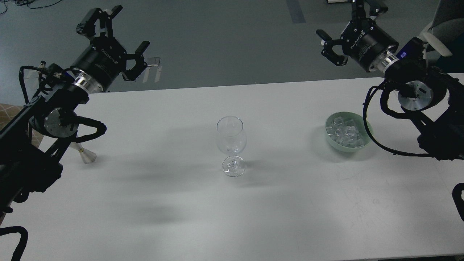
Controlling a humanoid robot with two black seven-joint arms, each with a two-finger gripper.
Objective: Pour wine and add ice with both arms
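White table (181,217), grey floor (217,36) beyond. Stemmed glass (231,145) centre; green bowl (367,136) holding ice (346,131) right. Left gripper (119,40), right gripper (348,32) both spread, empty.

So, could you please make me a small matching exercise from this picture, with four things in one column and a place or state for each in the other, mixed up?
Things:
1. wine glass
2. ice
3. left gripper
4. right gripper

Places or states:
A. piled in the green bowl
B. open, raised beyond the table's far right edge
C. upright and empty, middle of the table
D. open, raised beyond the table's far left edge

Pairs: 1-C, 2-A, 3-D, 4-B
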